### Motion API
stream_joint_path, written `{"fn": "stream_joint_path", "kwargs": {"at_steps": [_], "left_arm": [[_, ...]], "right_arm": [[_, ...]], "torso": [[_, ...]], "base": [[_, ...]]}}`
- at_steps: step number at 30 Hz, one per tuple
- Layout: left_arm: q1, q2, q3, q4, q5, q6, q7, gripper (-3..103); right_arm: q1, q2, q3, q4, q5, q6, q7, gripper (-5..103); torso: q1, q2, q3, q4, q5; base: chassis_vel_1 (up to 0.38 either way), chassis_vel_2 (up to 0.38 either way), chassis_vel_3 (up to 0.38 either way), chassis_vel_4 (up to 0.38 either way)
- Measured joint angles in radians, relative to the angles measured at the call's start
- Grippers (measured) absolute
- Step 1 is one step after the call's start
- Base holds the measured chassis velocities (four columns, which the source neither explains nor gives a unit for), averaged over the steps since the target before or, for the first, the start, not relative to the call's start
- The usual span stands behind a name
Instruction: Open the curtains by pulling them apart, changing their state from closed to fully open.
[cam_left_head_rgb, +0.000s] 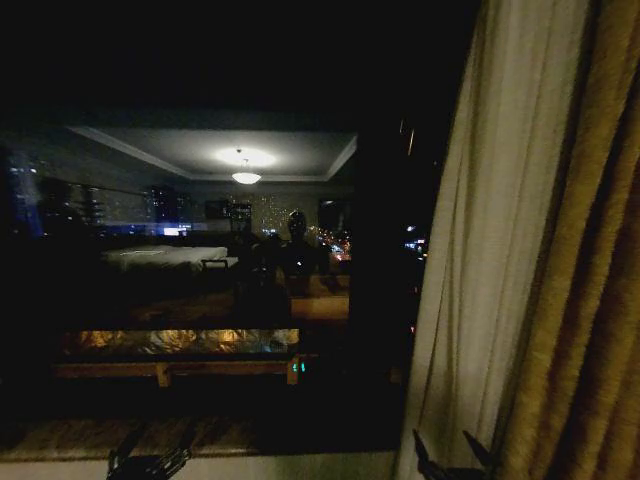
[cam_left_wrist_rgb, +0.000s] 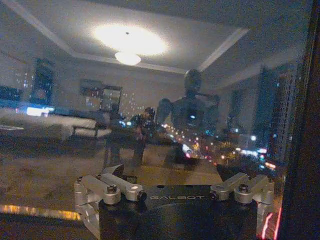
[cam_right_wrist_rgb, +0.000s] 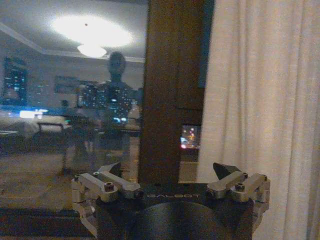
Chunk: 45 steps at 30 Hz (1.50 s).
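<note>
Your right gripper (cam_left_head_rgb: 452, 458) sits wide, empty, just beside the sheer curtain (cam_left_head_rgb: 490, 250) drawn right. Left gripper (cam_left_head_rgb: 150, 455) wide too, facing bare window glass (cam_left_head_rgb: 200, 250).

My right gripper (cam_right_wrist_rgb: 172, 172) showed brushed silvery metal links with dark screws on a matt black body, and my left gripper (cam_left_wrist_rgb: 172, 175) had the same finish. At the right of the frame the sheer curtain (cam_right_wrist_rgb: 260, 100) was off-white woven cloth, matt and softly pleated. The golden-brown drape (cam_left_head_rgb: 590, 300) beside it looked heavier cloth. The window glass (cam_left_head_rgb: 200, 250) was glossy and mirror-like; the frame post (cam_right_wrist_rgb: 170, 90) was dark, smooth wood.
</note>
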Motion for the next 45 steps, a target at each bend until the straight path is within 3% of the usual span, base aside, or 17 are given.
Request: {"fn": "stream_joint_path", "kwargs": {"at_steps": [8,27,45], "left_arm": [[0.025,0.005,-0.01,0.018,-0.013,-0.013,0.01,100],[0.037,0.062,-0.057,0.069,-0.057,-0.038,0.031,100],[0.027,0.057,-0.048,0.072,-0.055,-0.041,0.044,100]], "right_arm": [[0.035,0.0,-0.039,-0.05,-0.116,0.01,-0.033,100],[0.022,0.0,0.026,-0.052,-0.087,0.017,-0.016,100],[-0.018,0.0,-0.044,-0.026,-0.185,0.035,-0.036,100]], "torso": [[-0.001,0.001,0.0,0.0,0.0003],[0.0,0.0,0.0,0.0001,0.0001],[0.0,0.0,0.0,0.0,0.0004]], "base": [[0.196,-0.054,-0.202,0.066],[0.006,-0.001,0.001,-0.002],[0.036,0.033,-0.027,-0.04]]}}
